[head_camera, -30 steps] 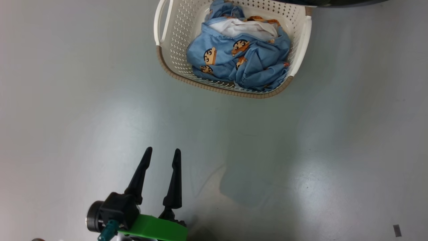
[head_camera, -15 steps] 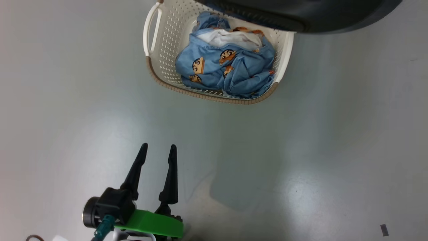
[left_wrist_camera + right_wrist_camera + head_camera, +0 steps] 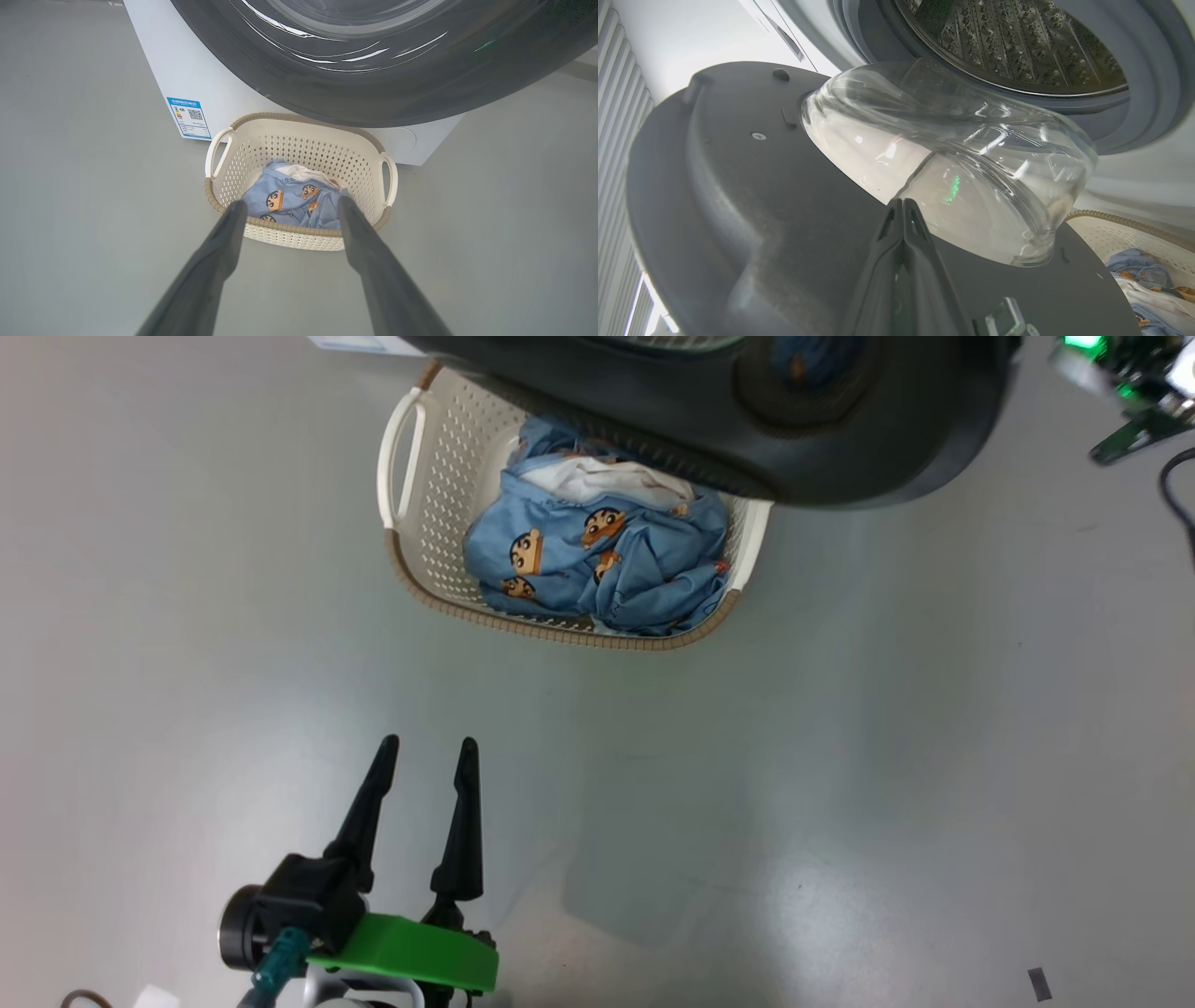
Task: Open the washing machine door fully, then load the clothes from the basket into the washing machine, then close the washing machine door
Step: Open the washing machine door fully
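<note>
Since a second ago the whole head picture has slid, so my camera has lifted, yet against the basket (image 3: 523,621) the washing machine door (image 3: 747,448) also appears to have swung further: its black rim now overhangs the basket's far side and part of the clothes (image 3: 597,560). My left gripper (image 3: 428,743) hangs over bare floor, fingers spread wide and empty, the basket well ahead of its tips. From the left wrist, the clothes (image 3: 294,200) lie straight ahead between the two fingers, in the basket (image 3: 299,238), with the door (image 3: 373,84) looming above and the washing machine (image 3: 187,70) beyond. From the right wrist, my right gripper (image 3: 902,205) has its fingers pressed together, tips at the door's inner face just under the glass bowl (image 3: 948,154); whether they touch I cannot tell. Past them the drum (image 3: 1017,42) stands open. I judge I am on step one, opening the door. Next I should push it on until it clears the basket, then send the left gripper forward for the clothes.
</note>
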Controlling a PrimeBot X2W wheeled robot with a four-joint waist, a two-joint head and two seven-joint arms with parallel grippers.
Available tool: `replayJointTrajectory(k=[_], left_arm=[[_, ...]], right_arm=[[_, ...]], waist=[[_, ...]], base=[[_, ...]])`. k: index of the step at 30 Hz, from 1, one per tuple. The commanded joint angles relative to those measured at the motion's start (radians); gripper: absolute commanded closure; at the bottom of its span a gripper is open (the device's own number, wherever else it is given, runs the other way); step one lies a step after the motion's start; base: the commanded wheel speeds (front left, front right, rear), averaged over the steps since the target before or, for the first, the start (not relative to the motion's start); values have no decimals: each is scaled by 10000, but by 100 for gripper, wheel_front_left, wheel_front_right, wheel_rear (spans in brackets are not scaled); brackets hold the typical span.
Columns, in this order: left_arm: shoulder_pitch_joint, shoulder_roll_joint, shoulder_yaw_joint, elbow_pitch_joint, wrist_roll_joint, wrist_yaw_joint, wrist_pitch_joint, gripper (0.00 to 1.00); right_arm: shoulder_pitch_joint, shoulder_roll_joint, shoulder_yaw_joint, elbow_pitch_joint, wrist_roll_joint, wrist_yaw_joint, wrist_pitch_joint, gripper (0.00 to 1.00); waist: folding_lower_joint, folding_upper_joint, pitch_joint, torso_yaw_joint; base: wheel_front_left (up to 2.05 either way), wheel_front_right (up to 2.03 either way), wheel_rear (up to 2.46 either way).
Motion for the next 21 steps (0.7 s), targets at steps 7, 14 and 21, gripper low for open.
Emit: replayJointTrajectory(k=[7, 14, 21], left_arm=[[-162, 175, 397, -66, -18, -88, -63, 0], [-269, 175, 416, 1, -42, -119, -63, 0], [-355, 175, 373, 70, -94, -108, -63, 0]], right_arm=[[774, 669, 315, -296, -114, 31, 128, 100], [1147, 1059, 481, -261, -87, 31, 261, 100], [1588, 1397, 559, -220, -90, 31, 335, 100]], waist=[[0, 0, -325, -266], [0, 0, -461, -481], [0, 0, -648, -527]], base=[[0, 0, 0], [0, 0, 0], [0, 0, 0]])
